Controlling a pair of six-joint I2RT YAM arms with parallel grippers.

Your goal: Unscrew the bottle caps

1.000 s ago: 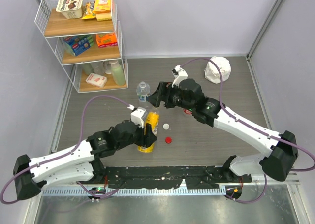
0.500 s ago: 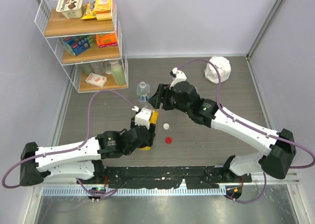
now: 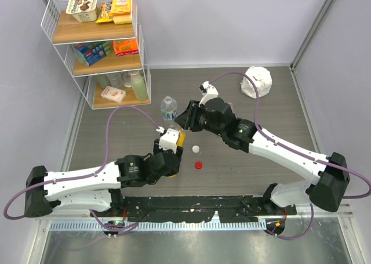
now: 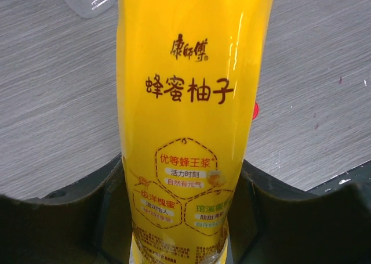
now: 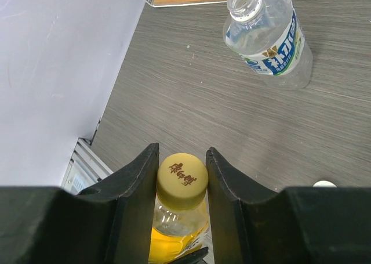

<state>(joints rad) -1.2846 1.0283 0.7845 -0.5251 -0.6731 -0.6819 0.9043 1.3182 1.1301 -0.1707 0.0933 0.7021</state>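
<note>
My left gripper (image 4: pixel 181 180) is shut on the body of the yellow-orange bottle (image 4: pixel 191 130), holding it upright near the table's middle (image 3: pixel 181 138). From above, my right gripper (image 5: pixel 182 166) is shut on this bottle's yellow cap (image 5: pixel 182 180), a finger (image 5: pixel 141 174) pressed to each side. Behind them stands a clear bottle with a blue-white label (image 5: pixel 269 35), (image 3: pixel 168 106), its neck open. A white cap (image 3: pixel 196 148) and a red cap (image 3: pixel 198 165) lie loose on the table to the right of the yellow bottle. The white cap (image 5: pixel 324 184) also peeks in at the right wrist view's edge.
A wire shelf rack (image 3: pixel 95 43) with packets and bottles stands at the back left. A crumpled white bag (image 3: pixel 257 81) lies at the back right. The arms' bases and a black rail (image 3: pixel 191 206) run along the near edge.
My right gripper has come down over the yellow cap and shut on it. My left arm has turned its gripper, the yellow bottle still gripped.
</note>
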